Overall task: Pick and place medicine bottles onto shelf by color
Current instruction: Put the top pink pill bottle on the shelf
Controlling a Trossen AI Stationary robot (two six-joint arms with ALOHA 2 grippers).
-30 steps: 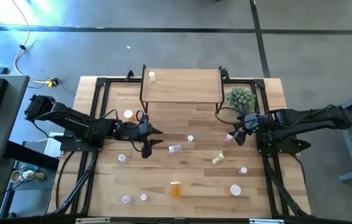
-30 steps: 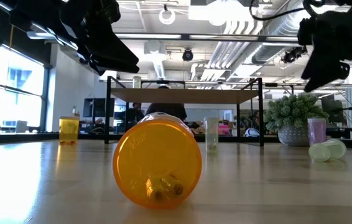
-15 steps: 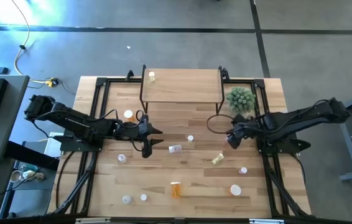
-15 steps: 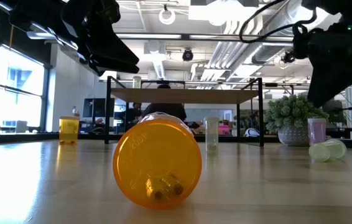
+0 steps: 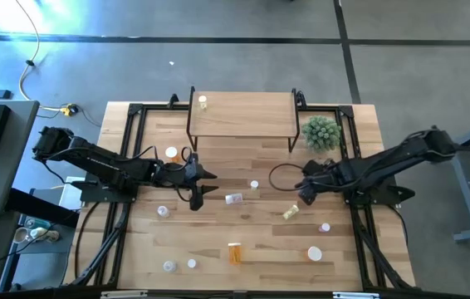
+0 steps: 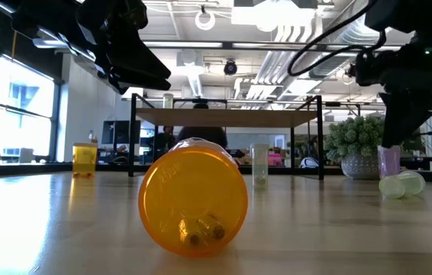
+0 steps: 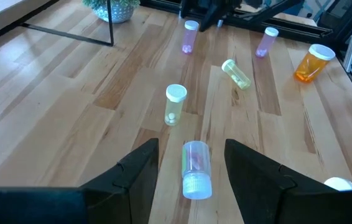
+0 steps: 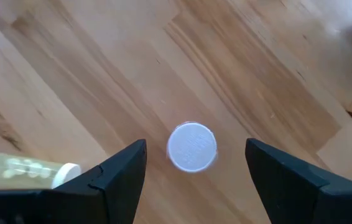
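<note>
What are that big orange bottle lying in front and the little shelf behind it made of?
The orange bottle looks like glossy see-through plastic: light passes through its wall and small pills show inside. The shelf seems to have a pale wooden top with a matte finish and visible grain, on thin black legs, probably metal rod, though painted wood cannot be ruled out.

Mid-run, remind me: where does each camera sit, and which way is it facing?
High view: overhead, straight down on the table; both arms show, with the left gripper and right gripper.
Low view: at table height, facing the shelf past a lying orange bottle; both arms hang in from above.
Left wrist view: on the left arm, looking across the table at a lying pink bottle between its open fingers.
Right wrist view: on the right arm, looking down at a white cap.
Shared: both wrist views show the lying yellow-green bottle.
</note>
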